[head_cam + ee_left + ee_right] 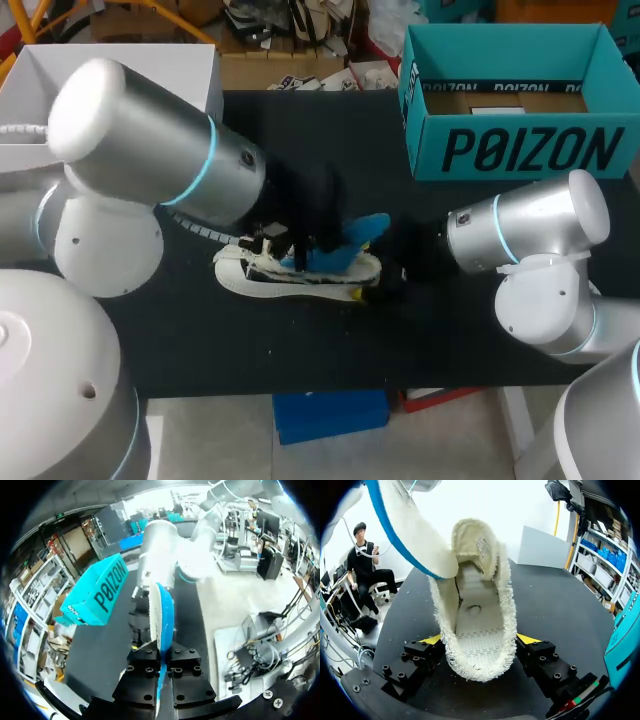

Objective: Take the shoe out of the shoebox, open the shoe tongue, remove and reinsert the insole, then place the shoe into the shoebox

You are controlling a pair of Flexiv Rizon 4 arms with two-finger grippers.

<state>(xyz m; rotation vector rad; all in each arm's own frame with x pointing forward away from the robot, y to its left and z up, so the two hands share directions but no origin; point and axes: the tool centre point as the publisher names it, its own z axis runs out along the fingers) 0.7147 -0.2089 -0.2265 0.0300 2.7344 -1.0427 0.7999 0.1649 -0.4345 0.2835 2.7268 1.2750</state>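
Shoe (300, 272) is parked mid-table (300, 140), well apart from the teal shoebox (520, 150) at the far right corner. It's squeezed from both sides by the right hand (480, 640). The blue-edged insole (162, 615) is pinched tight in the left hand (164, 655) and held up over the shoe's opening.

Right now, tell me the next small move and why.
Probably raise the left claw a little to draw the insole clear: that claw pinches it, its end sits at the opening of the shoe, the footbed looks bare, and the right claw clamps the shoe steady.
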